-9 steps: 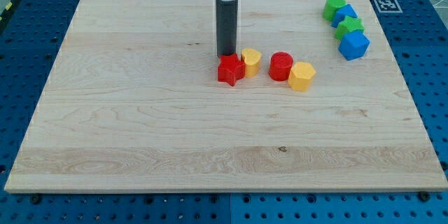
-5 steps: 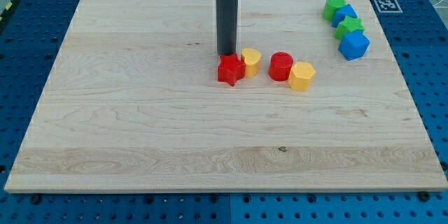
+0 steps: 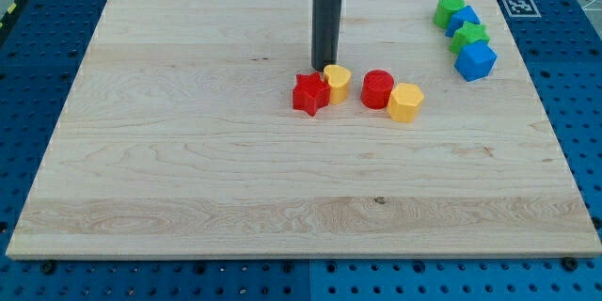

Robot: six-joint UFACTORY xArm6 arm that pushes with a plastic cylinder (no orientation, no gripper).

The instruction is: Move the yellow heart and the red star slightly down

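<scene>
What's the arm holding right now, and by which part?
Nothing is held: the arm ends in a bare rod. My tip sits just above the yellow heart, up and right of the red star.

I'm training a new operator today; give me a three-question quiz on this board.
1. True or false: my tip sits at the yellow heart's top edge.
2. Which block touches the yellow heart on the view's left?
3. How many blocks cluster at the view's top right?

Key:
1. True
2. The red star
3. Four: two green, two blue
</scene>
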